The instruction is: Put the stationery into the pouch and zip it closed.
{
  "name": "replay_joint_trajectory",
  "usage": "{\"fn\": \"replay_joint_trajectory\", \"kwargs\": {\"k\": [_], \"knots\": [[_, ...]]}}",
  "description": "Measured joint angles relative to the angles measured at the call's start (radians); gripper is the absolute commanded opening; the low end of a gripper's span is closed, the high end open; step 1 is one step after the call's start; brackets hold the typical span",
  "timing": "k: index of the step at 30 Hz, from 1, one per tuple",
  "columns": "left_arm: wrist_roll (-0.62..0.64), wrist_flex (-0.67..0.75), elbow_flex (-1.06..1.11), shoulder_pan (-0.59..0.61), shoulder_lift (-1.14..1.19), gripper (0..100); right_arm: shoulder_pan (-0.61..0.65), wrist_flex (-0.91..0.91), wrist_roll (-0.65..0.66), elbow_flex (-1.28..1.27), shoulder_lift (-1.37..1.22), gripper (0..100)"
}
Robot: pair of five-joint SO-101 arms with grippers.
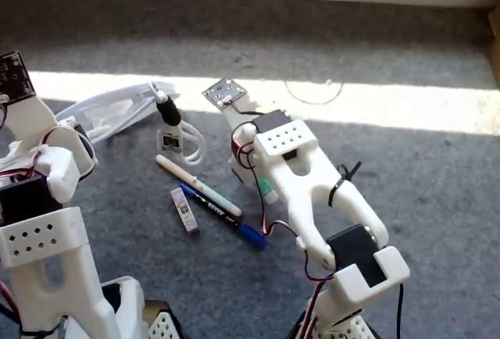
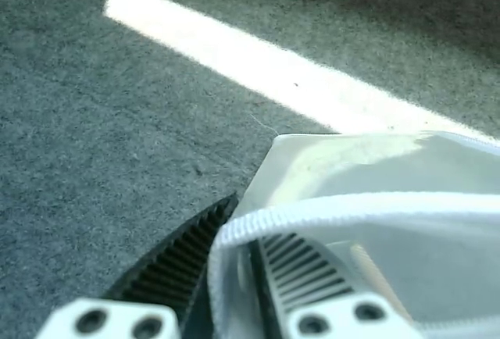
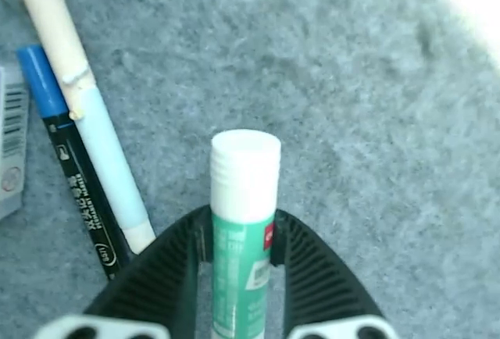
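Right wrist view: your right claw (image 3: 241, 222) is pinching a green-and-white plastic glue stick (image 3: 244, 175). The black jaws press on both sides of the barrel, and the white cap sticks out past the tips. You can't tell from here whether the stick touches the grey carpet (image 3: 375, 120) under it.

Just beside the claw lies a cream-bodied pen with a pale blue end (image 3: 78, 97). A black marker with a blue cap (image 3: 70, 183) lies right against it. A small grey rectangular item with a barcode label (image 3: 9, 151) sits on the marker's far side, close by.

Left wrist view: your left claw (image 2: 242, 253) is clamped on the rim of a translucent white pouch with a white webbing edge (image 2: 375, 198). One ribbed jaw is outside the wall and the other shows through the material. A sunlit strip (image 2: 258, 66) crosses the carpet beyond the pouch.

High view: the glue stick (image 1: 267, 190) shows green under the right arm (image 1: 312, 183). The pen (image 1: 199, 183), marker (image 1: 223, 214) and barcode item (image 1: 185, 210) are grouped near it, all outside the pouch (image 1: 109, 112). The pouch lies up by the left arm (image 1: 39, 198) at the edge of the sunlit strip, well apart from the glue stick. A black-capped item with a white cord loop (image 1: 170, 120) lies between the pouch and the pen.
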State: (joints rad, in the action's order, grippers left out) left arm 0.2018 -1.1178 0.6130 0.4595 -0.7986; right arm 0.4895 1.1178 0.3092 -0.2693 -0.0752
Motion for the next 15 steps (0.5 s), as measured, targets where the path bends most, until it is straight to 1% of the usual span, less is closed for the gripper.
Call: {"fn": "replay_joint_trajectory", "kwargs": {"k": [7,10,15], "knots": [[0.000,0.000,0.000,-0.038,-0.002,1,-0.017,0.041,0.000,0.000,0.074,0.4],[-0.002,0.000,0.000,-0.060,-0.002,1,-0.041,0.041,-0.040,0.000,0.084,0.4],[-0.002,-0.052,-0.002,-0.114,-0.012,1,-0.072,0.031,-0.064,0.000,0.084,0.4]]}}
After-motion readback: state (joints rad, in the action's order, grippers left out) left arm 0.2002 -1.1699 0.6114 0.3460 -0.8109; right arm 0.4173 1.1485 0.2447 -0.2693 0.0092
